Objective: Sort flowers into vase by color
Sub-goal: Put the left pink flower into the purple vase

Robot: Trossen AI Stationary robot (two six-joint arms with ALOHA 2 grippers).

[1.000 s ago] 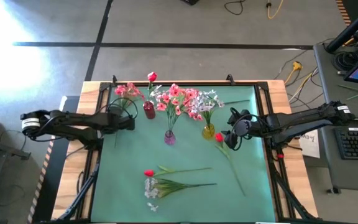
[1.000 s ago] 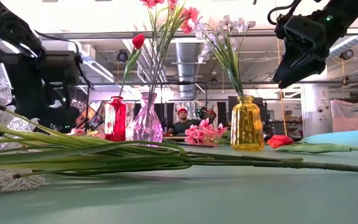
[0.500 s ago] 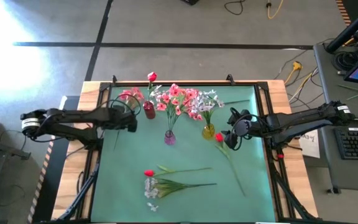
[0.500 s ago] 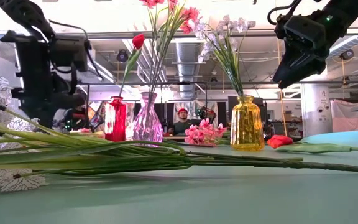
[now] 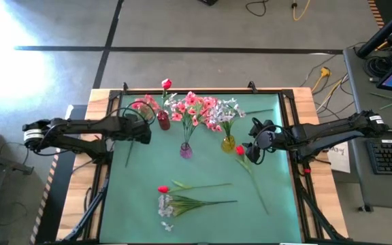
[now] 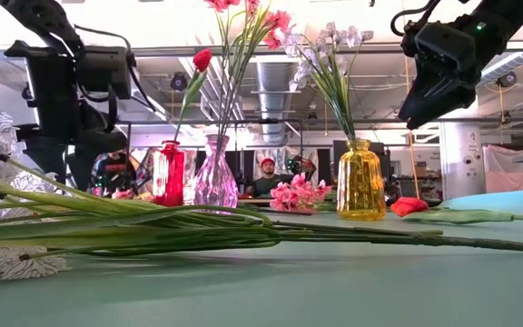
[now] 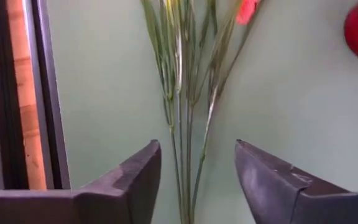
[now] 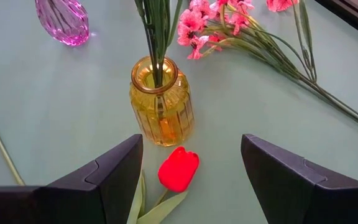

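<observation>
Nearest the camera, a red flower (image 5: pixel 162 189) and a white spray (image 5: pixel 166 205) were seen lying loose on the green counter (image 5: pixel 271 218). Farther back, the right claw (image 5: pixel 248 154) was held wide open and empty above a red tulip (image 8: pixel 178 168), beside the yellow vase (image 8: pixel 161 110) of pale blossoms. The purple vase (image 5: pixel 186 150) carried pink flowers (image 5: pixel 194 109). The left claw (image 5: pixel 141 129) was parted over a pink spray's stems (image 7: pixel 182 118), gripping nothing, near the red vase (image 5: pixel 162 120) at the far edge.
</observation>
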